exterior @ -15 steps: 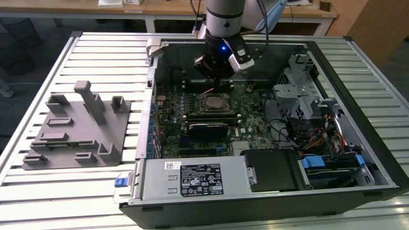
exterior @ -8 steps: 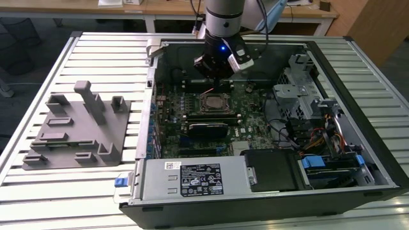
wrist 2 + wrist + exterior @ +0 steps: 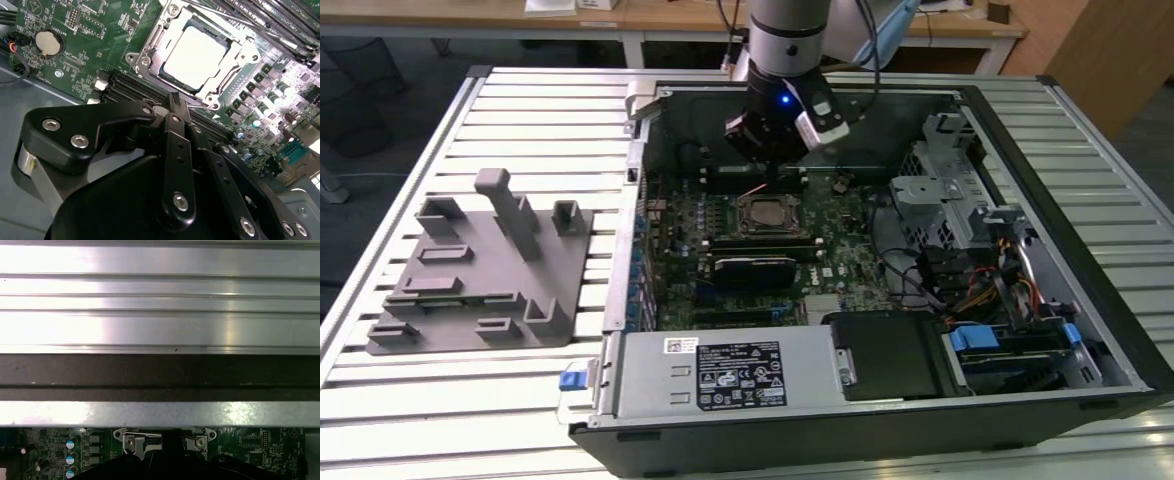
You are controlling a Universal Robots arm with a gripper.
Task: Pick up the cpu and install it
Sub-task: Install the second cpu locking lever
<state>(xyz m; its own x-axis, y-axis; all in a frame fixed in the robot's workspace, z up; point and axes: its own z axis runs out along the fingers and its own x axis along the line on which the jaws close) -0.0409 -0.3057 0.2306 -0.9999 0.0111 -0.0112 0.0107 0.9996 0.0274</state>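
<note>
The cpu, a flat square chip with a bright silver top, lies inside the metal-framed socket on the green motherboard. In the exterior view the cpu sits mid-board inside the open computer case. My gripper hangs just above the board, beside the socket's far edge. In the second wrist view its black fingers run together to a tip, and the gripper is shut on the socket's thin metal lever, a short gap from the socket frame.
A grey plastic fixture with upright blocks stands on the slatted table at the exterior view's left. The case also holds a power supply, drive cage and cables. A round coin battery sits on the board.
</note>
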